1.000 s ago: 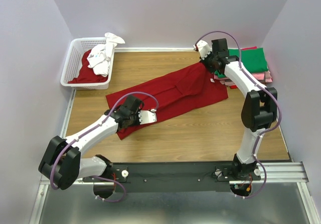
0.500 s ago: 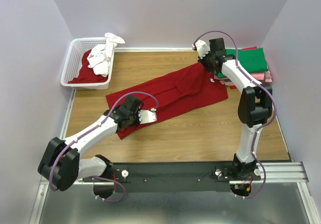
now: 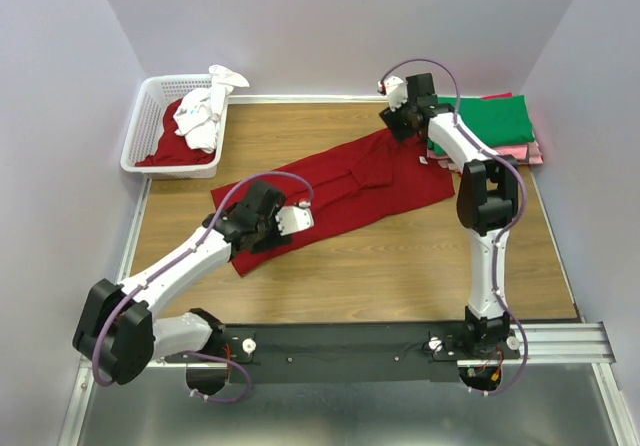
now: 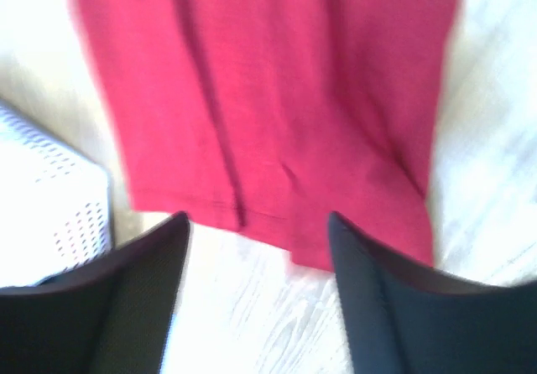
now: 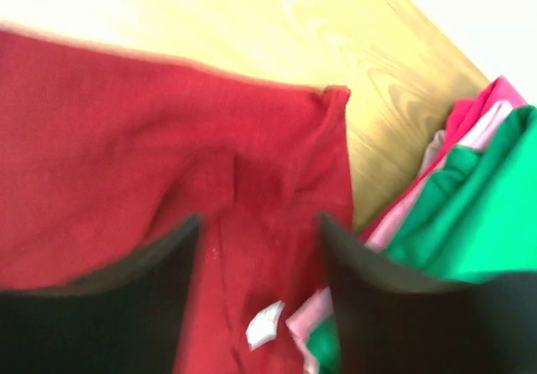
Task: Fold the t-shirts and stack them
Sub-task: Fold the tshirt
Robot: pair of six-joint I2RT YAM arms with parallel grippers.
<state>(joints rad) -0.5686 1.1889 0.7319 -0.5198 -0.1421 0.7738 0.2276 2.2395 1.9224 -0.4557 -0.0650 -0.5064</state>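
Dark red cloth t-shirt (image 3: 340,181) lies as a long strip on the wooden table (image 3: 400,256), collar end right against the green-topped stack of folded shirts (image 3: 500,126). Left gripper (image 4: 256,219) and right gripper (image 5: 260,219) both hang open, empty. Risk imo: the right one pinches stack cloth too, dragging the pile.

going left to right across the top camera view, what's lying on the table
white basket → dark red shirt spread flat → stack of folded shirts, green on top
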